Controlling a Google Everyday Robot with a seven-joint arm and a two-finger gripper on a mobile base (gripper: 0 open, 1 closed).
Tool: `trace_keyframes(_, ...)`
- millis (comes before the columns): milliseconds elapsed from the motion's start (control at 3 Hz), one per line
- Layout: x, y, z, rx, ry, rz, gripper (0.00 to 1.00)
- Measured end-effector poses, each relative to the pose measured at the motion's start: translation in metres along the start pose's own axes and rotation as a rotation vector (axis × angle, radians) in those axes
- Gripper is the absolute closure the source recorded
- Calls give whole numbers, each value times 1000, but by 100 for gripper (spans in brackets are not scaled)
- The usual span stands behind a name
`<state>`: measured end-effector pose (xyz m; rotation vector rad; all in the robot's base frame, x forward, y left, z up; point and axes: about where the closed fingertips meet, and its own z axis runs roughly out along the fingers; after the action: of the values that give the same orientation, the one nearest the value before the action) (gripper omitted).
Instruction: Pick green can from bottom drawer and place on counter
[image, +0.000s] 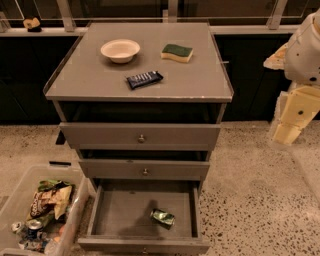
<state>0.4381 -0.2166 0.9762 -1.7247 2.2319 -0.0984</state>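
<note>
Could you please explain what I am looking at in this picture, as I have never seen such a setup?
This is a single camera view looking down on a grey cabinet; where the camera is mounted is not known. The pale shapes at the right edge are the robot's arm, which ends in its gripper. The gripper hangs beside the cabinet, higher than the counter. On the counter lie a bowl, a sponge and a dark wrapper. The bottom drawer is pulled open, and a dented green can lies in it, right of the middle. The gripper does not hold the can. A clear bin of snacks stands on the floor at the left.
</note>
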Motion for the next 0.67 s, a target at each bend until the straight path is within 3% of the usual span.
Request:
trace_keyframes(333, -1, 1, -1, 7, -3, 0, 0)
trace_keyframes(667, 7, 21, 15, -6, -8, 5, 0)
